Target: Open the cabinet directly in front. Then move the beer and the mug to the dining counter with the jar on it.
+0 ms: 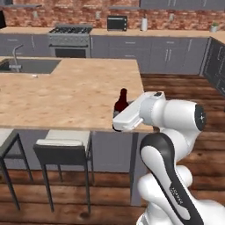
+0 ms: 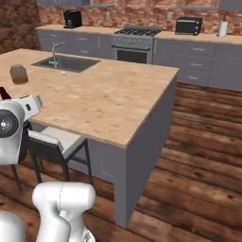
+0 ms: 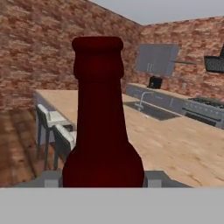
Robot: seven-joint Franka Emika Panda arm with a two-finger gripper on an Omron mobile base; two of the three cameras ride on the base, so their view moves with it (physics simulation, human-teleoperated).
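Gripper (image 3: 103,179) held the bottle (image 3: 103,127) by its body, upright, near the counter (image 1: 66,94) edge. Risk: released so close to the edge, it could topple off.

I'm looking at my arm (image 1: 176,132) now: glossy white rounded shells, fat and tubular, with black bands sweeping along the joints and a round black cap on the side of the upper joint. There's small white lettering printed along the black strip on the lower link, too small for me to read. From the right base view, another white segment (image 2: 64,203) bulges up, smooth and unmarked.
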